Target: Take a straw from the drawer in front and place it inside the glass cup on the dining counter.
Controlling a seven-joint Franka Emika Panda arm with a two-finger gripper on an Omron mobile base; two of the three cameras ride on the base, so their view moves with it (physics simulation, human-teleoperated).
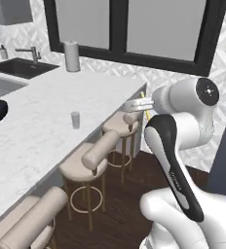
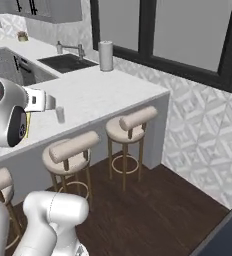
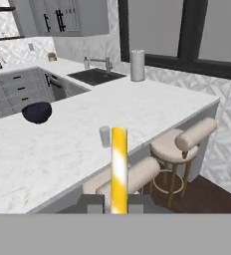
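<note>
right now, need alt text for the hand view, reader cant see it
A yellow straw stands upright, clamped in the gripper, well short of a small glass cup on the white marble dining counter. A dark bowl sits further left, beige stools to the right.

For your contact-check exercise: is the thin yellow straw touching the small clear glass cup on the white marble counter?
Apart. In the left base view, the thin yellow straw sits beyond the counter's edge, well clear of the small clear glass cup.

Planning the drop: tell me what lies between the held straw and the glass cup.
Nothing: in the hand view, bare dining counter separates the straw from the glass cup.
</note>
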